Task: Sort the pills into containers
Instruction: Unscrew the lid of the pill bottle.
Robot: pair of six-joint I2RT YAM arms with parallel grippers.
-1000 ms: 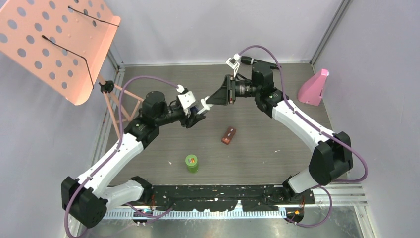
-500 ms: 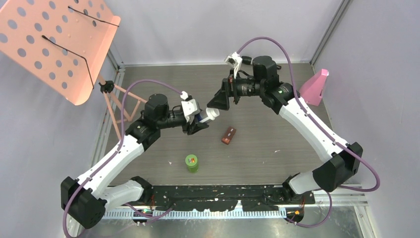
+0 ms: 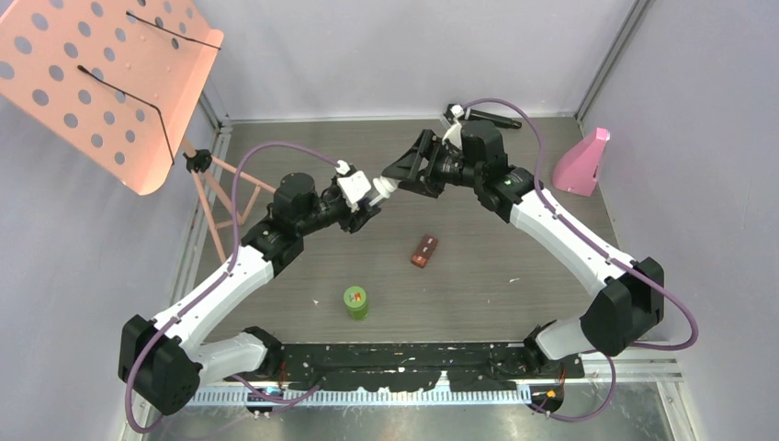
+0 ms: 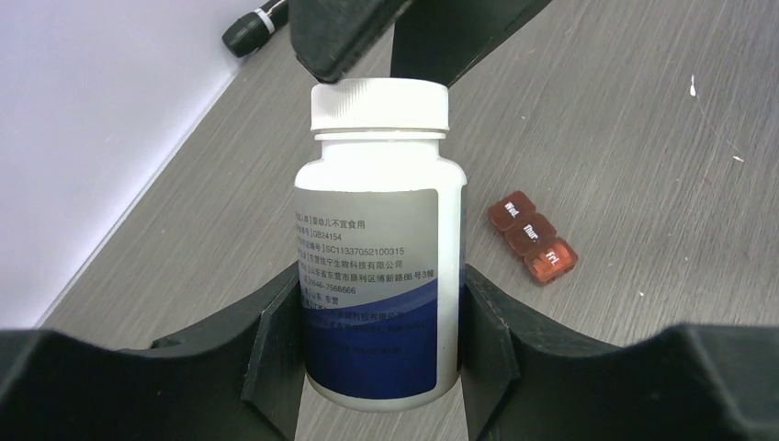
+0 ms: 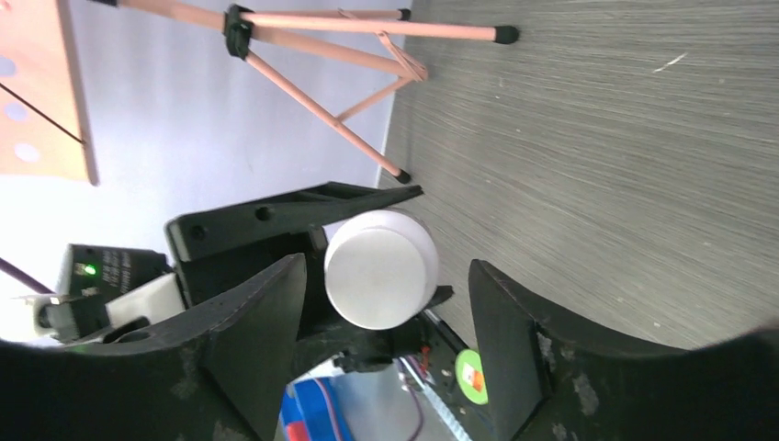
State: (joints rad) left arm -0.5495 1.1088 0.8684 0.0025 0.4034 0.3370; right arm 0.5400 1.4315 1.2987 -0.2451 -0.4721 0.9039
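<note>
Left gripper (image 4: pixel 381 322): clamped on the lower body of the white pill bottle (image 4: pixel 377 230), one black finger pressed against each side of the label. The label carries printed Chinese text over a dark blue band. The bottle is capped with a white screw cap (image 4: pixel 379 104).

In the overhead view the bottle is held in the middle of the back half of the table (image 3: pixel 514 239). Its cap end points toward the right gripper (image 5: pixel 384 271).

Right gripper: jaws spread wide, with one finger on each side of the cap. The right wrist view shows a clear gap between the cap and each finger, so there is no contact.

Brown pill case (image 3: pixel 423 251): lies flat on the table, near the centre and apart from both grippers. The left wrist view shows three lidded compartments marked Wed, Thur and Fri. All three lids are shut.

Green-lidded bottle (image 3: pixel 355 302): stands upright on the table, nearer the arm bases and well apart from the pill case.

Other items: a black microphone (image 3: pixel 493 117) lies along the back wall. A pink music stand (image 3: pixel 101 78) stands at the left rear corner. A pink wedge-shaped object (image 3: pixel 581 163) sits at the right rear.
</note>
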